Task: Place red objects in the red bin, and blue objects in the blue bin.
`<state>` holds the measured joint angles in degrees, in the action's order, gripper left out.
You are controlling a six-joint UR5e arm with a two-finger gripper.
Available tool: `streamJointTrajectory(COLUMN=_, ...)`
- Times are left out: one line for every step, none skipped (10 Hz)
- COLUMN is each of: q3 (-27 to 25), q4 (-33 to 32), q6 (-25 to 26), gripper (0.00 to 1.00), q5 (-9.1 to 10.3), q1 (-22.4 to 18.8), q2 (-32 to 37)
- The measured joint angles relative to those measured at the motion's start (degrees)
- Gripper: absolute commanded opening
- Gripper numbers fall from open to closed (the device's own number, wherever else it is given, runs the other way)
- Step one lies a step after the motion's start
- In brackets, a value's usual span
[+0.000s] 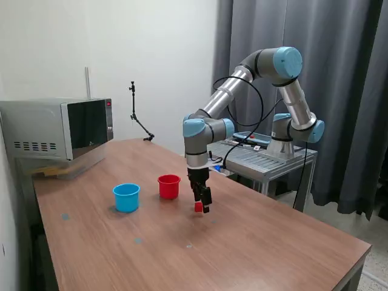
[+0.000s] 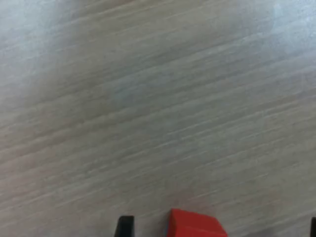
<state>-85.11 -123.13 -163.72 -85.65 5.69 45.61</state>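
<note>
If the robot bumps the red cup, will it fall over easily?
Probably it could tip. The red cup stands upright on the table, looks like thin plastic and seems empty, so likely light. Its base looks narrower than its rim, so a nudge near the top may topple it, and then it might roll. The pincer is beside it, at a red cube.

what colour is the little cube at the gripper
Red. The cube at the gripper shows partly in the wrist view.

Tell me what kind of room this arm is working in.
Probably a lab or office test room: a microwave sits beside the wooden table, dark curtains hang behind, and the arm is mounted on a metal stand.
</note>
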Motion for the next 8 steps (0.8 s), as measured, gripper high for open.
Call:
streamJointTrajectory(q3=0.0, q4=0.0, q6=0.2, gripper=1.0, q5=-0.02, q1=0.0, q2=0.0)
streamJointTrajectory(q3=0.0, q4=0.0, q6=0.4, gripper=1.0, q5=-0.04, q1=0.0, q2=0.0)
streamJointTrajectory(q3=-0.1, q4=0.0, q6=0.4, gripper=1.0, q5=-0.04, q1=0.0, q2=0.0)
streamJointTrajectory(q3=-0.1, q4=0.0, q6=0.5, gripper=1.0, q5=-0.04, q1=-0.1, q2=0.0)
streamJointTrajectory(q3=-0.1, q4=0.0, q6=0.5, gripper=1.0, q5=-0.05, q1=-0.1, q2=0.0)
streamJointTrajectory(q3=-0.1, q4=0.0, q6=0.5, gripper=1.0, q5=-0.05, q1=-0.3, q2=0.0)
streamJointTrajectory(q3=-0.1, q4=0.0, q6=0.5, gripper=1.0, q5=-0.05, q1=-0.6, q2=0.0)
streamJointTrajectory(q3=-0.1, q4=0.0, q6=0.5, gripper=1.0, q5=-0.05, q1=-0.9, q2=0.0)
